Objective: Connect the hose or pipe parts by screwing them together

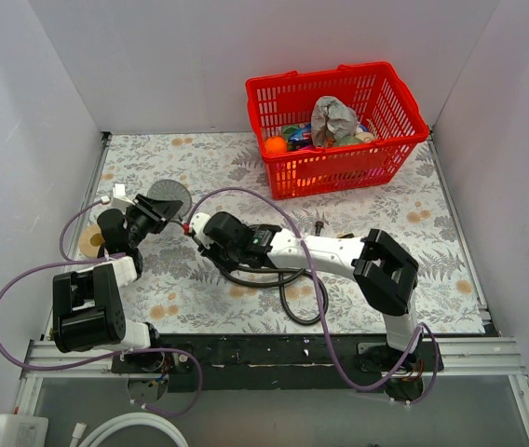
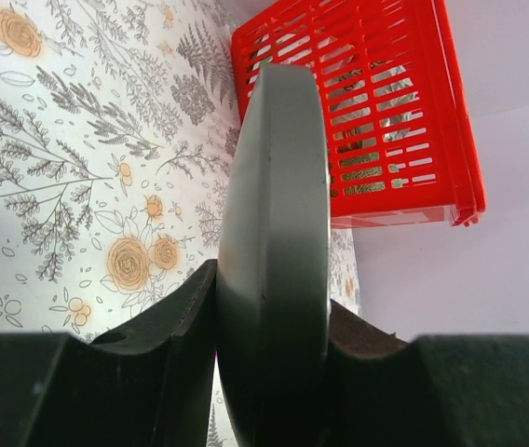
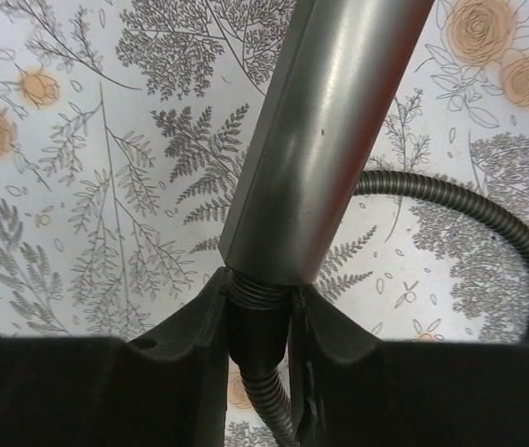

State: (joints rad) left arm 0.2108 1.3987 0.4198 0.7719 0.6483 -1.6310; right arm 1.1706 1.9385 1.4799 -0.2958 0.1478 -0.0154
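My left end effector (image 2: 272, 300) clamps the grey shower head (image 2: 274, 186) by its disc over the counter (image 1: 218, 158) — my right end effector (image 3: 261, 296) pinches the black hose (image 3: 488, 219) by its end, at the handle's mouth.

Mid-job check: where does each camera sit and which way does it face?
Top external: above and behind the arm bases, looking down at table, basket, both arms.
Left wrist: on left gripper, facing the basket past the shower head clamped between its fingers.
Right wrist: on right gripper, facing the table; its fingers flank the hose end at the shower head's handle.
Shared: shower head in all three.
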